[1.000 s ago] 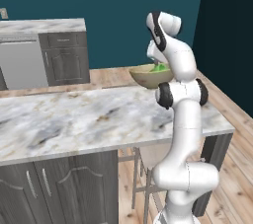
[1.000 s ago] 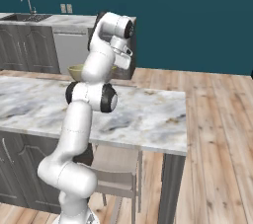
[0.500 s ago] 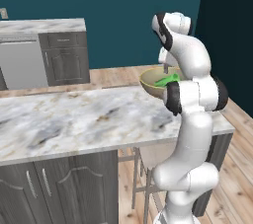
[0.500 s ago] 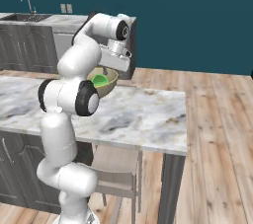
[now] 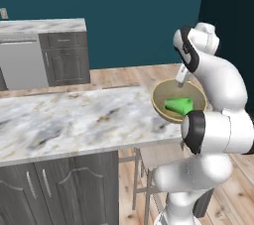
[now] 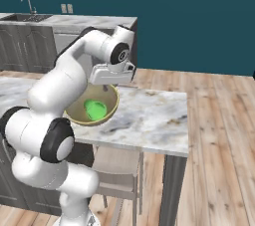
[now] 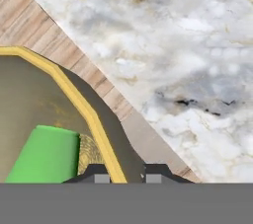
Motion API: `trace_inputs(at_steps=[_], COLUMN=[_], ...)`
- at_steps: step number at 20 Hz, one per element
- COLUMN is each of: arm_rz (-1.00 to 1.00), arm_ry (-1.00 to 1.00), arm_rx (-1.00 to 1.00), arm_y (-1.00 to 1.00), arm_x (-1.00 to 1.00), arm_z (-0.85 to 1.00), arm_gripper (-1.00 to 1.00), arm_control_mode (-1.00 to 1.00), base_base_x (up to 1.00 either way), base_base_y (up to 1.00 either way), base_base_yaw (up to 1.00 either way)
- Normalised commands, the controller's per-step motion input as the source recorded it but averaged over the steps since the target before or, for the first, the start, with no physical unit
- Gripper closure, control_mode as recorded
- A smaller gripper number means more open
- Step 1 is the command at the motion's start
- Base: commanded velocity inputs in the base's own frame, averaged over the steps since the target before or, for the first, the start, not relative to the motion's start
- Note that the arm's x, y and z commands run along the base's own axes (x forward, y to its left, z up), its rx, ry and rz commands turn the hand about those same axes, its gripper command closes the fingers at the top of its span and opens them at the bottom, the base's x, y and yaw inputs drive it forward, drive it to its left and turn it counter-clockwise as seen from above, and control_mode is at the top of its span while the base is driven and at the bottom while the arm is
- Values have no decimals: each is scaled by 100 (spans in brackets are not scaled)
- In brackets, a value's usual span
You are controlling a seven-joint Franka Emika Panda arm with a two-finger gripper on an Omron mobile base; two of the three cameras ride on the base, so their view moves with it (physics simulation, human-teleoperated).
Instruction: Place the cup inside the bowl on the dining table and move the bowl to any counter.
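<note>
Left base view: I see the dining table [image 5: 74,115] across mid-frame, and right of centre the bowl [image 5: 174,96] held up above its end, the cup [image 5: 179,105] lying tipped inside. In the hand view, my gripper [image 7: 125,172] is pinched narrowly on the bowl's rim.

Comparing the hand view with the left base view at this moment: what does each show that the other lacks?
Hand view alone: the tool closed over the bowl's yellow rim, its fingertips straddling it. Left base view alone: the wall-side counter, dark cabinets, teal wall, and the arm holding the bowl off the dining table. Both: the green cup lying tipped inside the bowl, and marble tabletop.
</note>
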Motion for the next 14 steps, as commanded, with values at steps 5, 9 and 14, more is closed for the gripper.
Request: trace_inputs(at_steps=[5, 9, 14], arm_rz=[-21, -37, -51], arm_ry=[-1, 7, 16], arm_rx=[0, 0, 0], arm_y=[-28, -26, -36], arm_x=[-27, 13, 47], arm_z=[0, -12, -28], arm_gripper=[100, 100, 100], arm_control_mode=[-100, -100, -100], base_base_x=[0, 0, 0], base_base_y=[0, 0, 0], base_base_yaw=[0, 0, 0])
